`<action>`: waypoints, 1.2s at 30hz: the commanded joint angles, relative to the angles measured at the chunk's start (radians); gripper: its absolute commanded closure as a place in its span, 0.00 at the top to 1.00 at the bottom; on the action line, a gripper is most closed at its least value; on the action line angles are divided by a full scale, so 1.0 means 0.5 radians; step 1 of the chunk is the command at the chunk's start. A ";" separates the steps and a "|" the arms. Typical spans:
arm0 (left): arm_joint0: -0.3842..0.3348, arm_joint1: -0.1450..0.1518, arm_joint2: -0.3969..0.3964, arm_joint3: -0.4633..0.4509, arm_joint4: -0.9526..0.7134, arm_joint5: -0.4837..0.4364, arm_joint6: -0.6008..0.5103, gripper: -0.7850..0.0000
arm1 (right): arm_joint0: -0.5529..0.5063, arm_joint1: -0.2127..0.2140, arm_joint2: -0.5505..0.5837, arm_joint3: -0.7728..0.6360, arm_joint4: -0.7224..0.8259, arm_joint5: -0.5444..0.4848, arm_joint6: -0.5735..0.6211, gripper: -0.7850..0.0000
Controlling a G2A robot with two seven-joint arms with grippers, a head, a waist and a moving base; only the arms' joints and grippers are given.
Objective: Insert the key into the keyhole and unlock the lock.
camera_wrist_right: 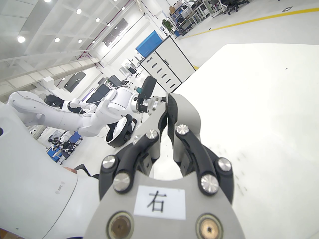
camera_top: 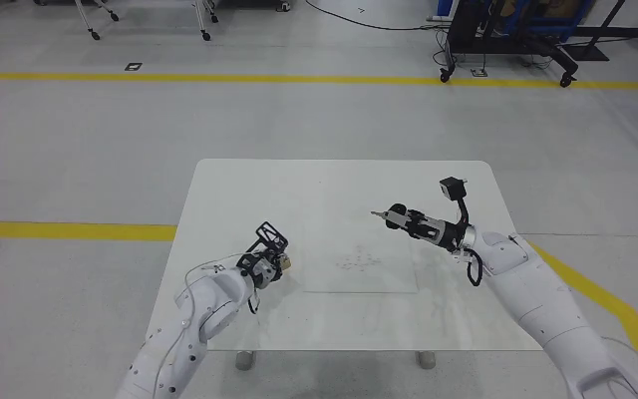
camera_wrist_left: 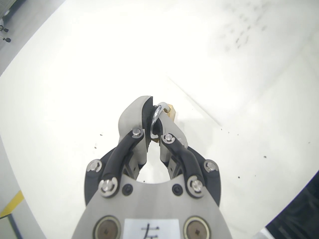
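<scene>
- Left gripper [camera_top: 276, 262]: at the table's near-left part, fingers drawn in tight on the padlock [camera_top: 286, 261].
- Padlock, left wrist view [camera_wrist_left: 171, 111]: a brass body with a silver shackle [camera_wrist_left: 156, 116]. The shackle loop lies clamped between the black pads and the body juts out past the fingertips of the left gripper [camera_wrist_left: 154, 103]. The top view gives only a small brass spot at the gripper's tip. Neither view settles whether the body touches the table.
- Right gripper [camera_top: 390, 214]: above the table's right-centre, well apart from the padlock, pointing towards the left side.
- Key [camera_top: 378, 213]: in the top view a thin silvery sliver projecting from the right fingertips.
- Right gripper, right wrist view [camera_wrist_right: 170, 98]: the ribbed black pads [camera_wrist_right: 172, 115] are pressed together with no gap. The key is hidden between them here.
- Table [camera_top: 329, 190]: white with rounded corners.
- Cluster of faint dark marks [camera_top: 359, 264]: near the table's centre, between the two grippers. It also appears in the left wrist view [camera_wrist_left: 244, 30], beyond the padlock.
- White cabinet with drawers [camera_wrist_right: 165, 67]: stands in the room past the table edge in the right wrist view.
</scene>
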 commanded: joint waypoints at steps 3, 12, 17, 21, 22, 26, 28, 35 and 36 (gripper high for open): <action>0.004 -0.001 -0.004 0.005 -0.016 0.010 0.000 0.00 | 0.000 0.000 0.000 0.000 0.000 0.000 0.000 0.00; -0.060 -0.038 -0.099 0.246 -0.897 -0.024 0.097 0.00 | -0.021 -0.003 0.005 -0.018 0.003 0.055 -0.050 0.00; -0.414 -0.137 0.032 0.741 -1.918 -0.003 -0.073 0.00 | -0.049 -0.036 -0.033 -0.056 0.040 0.116 -0.173 0.00; -0.684 -0.227 0.186 1.084 -2.392 0.005 -0.127 0.00 | -0.027 -0.070 -0.062 -0.023 0.028 0.099 -0.278 0.00; -0.741 -0.250 0.224 1.160 -2.467 -0.002 -0.132 0.00 | -0.027 -0.079 -0.065 -0.017 0.025 0.102 -0.315 0.00; -0.923 -0.337 0.350 1.419 -2.754 -0.039 -0.146 0.00 | -0.017 -0.105 -0.076 -0.013 -0.052 0.107 -0.418 0.00; -1.030 -0.368 0.447 1.478 -2.718 -0.126 -0.303 0.00 | -0.022 -0.119 -0.071 -0.007 -0.050 0.141 -0.503 0.00; -1.030 -0.368 0.447 1.478 -2.718 -0.126 -0.303 0.00 | -0.022 -0.119 -0.071 -0.007 -0.050 0.141 -0.503 0.00; -1.030 -0.368 0.447 1.478 -2.718 -0.126 -0.303 0.00 | -0.022 -0.119 -0.071 -0.007 -0.050 0.141 -0.503 0.00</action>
